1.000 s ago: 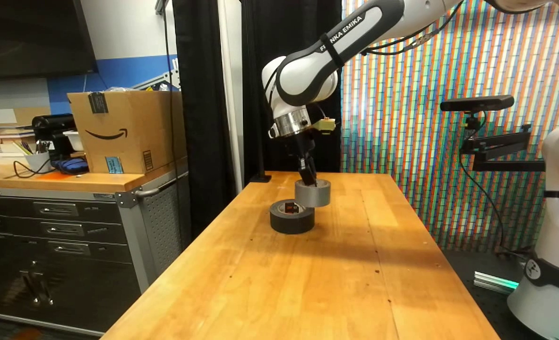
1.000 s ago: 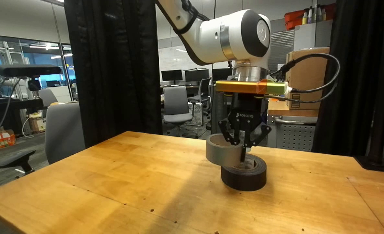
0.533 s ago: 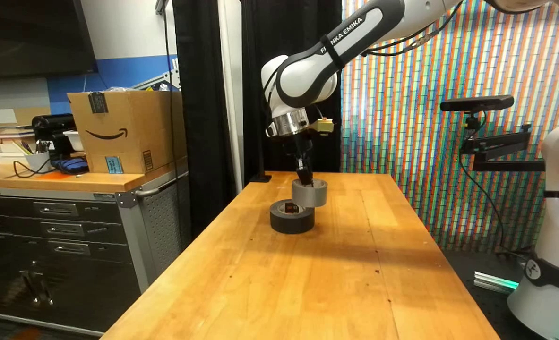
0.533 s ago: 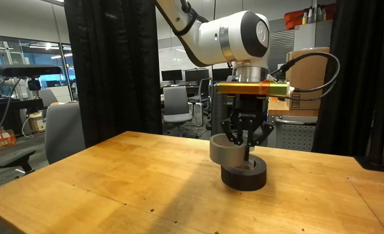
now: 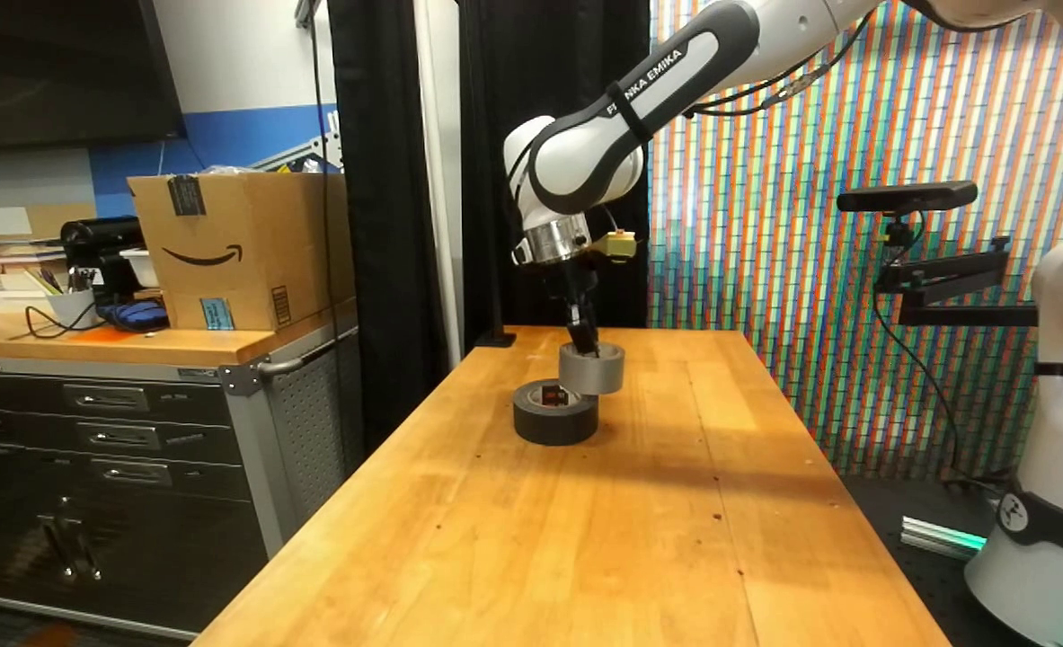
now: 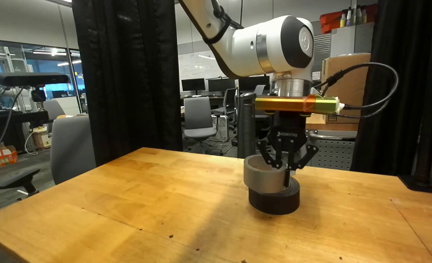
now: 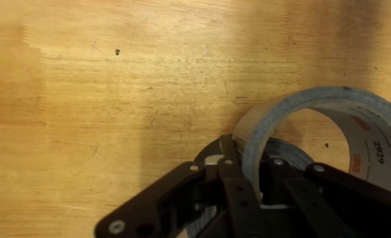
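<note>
Tool (image 6: 286, 178) pinches wall of silver ring-shaped duct-tape roll (image 6: 265, 180) | versus a moment ago, silver roll is farther over black ring-shaped tape roll (image 6: 274, 203) on honey-coloured wooden desk (image 6: 146, 204) | judged closer alignment, still off-centre; whether rolls touch, cannot tell

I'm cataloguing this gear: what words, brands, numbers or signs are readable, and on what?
"ROBOTIQ": gripper
"3M": inside the silver tape roll
"2929": same roll
"NKA EMIKA": arm, start partly hidden by a strap
"FRA": band on the base, cut off by the frame
Smile-shaped arrow sign: cardboard box
Too small or blurred: label inside the black tape roll; finer print on the silver roll, box and drawer cabinet.
</note>
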You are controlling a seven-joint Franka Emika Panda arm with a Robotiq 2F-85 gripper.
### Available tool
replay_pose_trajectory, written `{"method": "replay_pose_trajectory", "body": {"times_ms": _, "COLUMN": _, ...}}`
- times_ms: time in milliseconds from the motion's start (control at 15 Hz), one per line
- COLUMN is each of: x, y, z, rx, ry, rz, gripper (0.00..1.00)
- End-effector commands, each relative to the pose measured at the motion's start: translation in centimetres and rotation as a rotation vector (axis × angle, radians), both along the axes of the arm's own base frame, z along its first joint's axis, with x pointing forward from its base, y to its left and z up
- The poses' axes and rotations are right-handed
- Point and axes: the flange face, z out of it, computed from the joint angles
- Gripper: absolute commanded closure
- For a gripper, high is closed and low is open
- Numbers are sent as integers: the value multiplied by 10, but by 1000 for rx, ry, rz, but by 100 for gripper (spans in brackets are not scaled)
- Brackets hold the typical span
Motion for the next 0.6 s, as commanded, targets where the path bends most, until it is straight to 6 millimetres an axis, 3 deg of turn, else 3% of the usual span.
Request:
{"method": "replay_pose_trajectory", "body": {"times_ms": 0, "x": 15, "y": 9, "z": 8, "rx": -19, "ry": 0, "rz": 22, "gripper": 92}}
{"method": "replay_pose_trajectory", "body": {"times_ms": 333, "x": 30, "y": 26, "z": 10, "rx": -36, "ry": 12, "rz": 64, "gripper": 92}}
{"method": "replay_pose_trajectory", "body": {"times_ms": 533, "x": 44, "y": 23, "z": 10, "rx": -30, "ry": 16, "rz": 81, "gripper": 92}}
